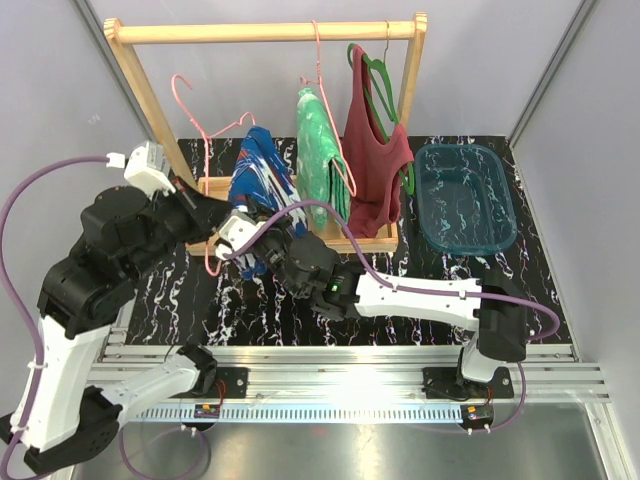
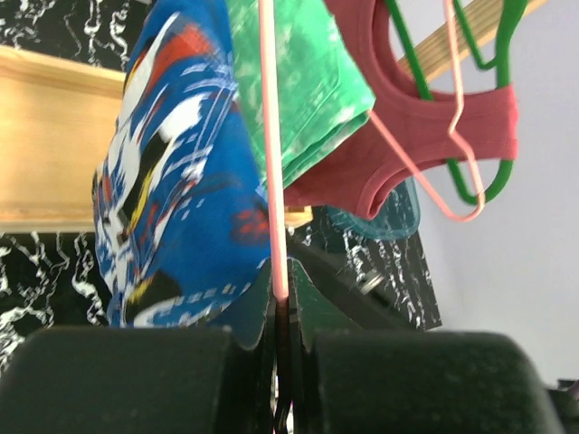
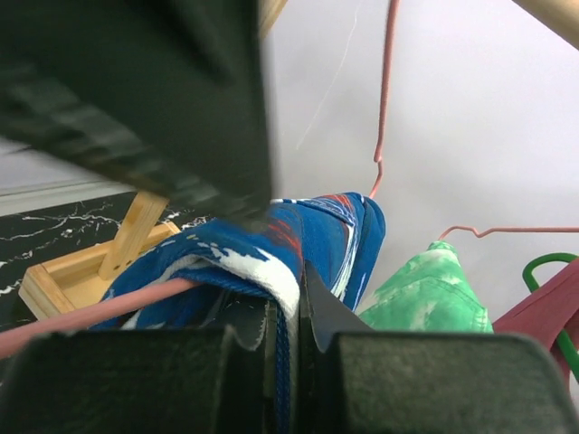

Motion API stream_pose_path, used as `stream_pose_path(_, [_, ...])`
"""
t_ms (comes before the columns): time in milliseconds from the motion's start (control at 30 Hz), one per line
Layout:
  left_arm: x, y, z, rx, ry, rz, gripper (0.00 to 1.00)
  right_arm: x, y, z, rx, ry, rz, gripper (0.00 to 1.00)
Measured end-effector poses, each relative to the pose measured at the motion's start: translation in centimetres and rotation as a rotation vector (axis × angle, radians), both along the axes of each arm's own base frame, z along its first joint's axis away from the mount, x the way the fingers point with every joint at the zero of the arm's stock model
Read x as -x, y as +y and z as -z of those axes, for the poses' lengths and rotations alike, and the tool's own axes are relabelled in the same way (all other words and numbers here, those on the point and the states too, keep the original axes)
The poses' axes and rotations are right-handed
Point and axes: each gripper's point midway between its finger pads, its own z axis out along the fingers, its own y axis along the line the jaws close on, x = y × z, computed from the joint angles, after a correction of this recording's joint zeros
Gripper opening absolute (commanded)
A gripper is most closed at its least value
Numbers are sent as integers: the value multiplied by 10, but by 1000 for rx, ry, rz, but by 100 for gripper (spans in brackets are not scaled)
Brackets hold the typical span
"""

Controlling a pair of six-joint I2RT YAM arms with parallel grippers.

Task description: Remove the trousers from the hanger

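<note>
The blue trousers [image 1: 262, 190] with white and red streaks hang over a pink hanger [image 1: 215, 135] that is off the wooden rail [image 1: 265, 33]. My left gripper [image 1: 227, 205] is shut on that hanger's pink wire [image 2: 274, 212]; the blue trousers [image 2: 181, 199] drape just beyond the fingers. My right gripper [image 1: 272, 243] is shut on the upper part of the blue trousers [image 3: 298, 249], and the pink hanger bar [image 3: 99, 312] passes under the cloth. The green trousers [image 1: 318, 150] hang on a second pink hanger [image 1: 322, 95] on the rail, and show in both wrist views [image 2: 298, 81] [image 3: 425, 294].
A maroon tank top [image 1: 378, 165] hangs on a green hanger [image 1: 375, 70] at the right of the rack. The rack's wooden base [image 1: 385, 235] lies behind my grippers. A clear blue bin [image 1: 465, 195] stands at the right on the black marbled table [image 1: 400, 270].
</note>
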Motion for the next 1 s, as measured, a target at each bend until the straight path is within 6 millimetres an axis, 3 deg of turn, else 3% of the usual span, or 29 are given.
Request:
stream_pose_path(133, [12,9,20,-15,7,-3,0,-6,-3,-5,26,-9,17,0])
stream_pose_path(267, [19,18,45,-24,13,-21,0,-15,-10,-25,32,-26,43,0])
stream_pose_path(633, [27,36,84,-40,12,-82,0,-16,-35,-126,-84,-83,73,0])
stream_pose_path(800, [29,42,112,-80,57,-106,0,-10,-55,-176,-173,-99,75,0])
stream_pose_path(1000, [27,49,127,-117,83,-139,0,2,-91,-235,-271,-103,64,0])
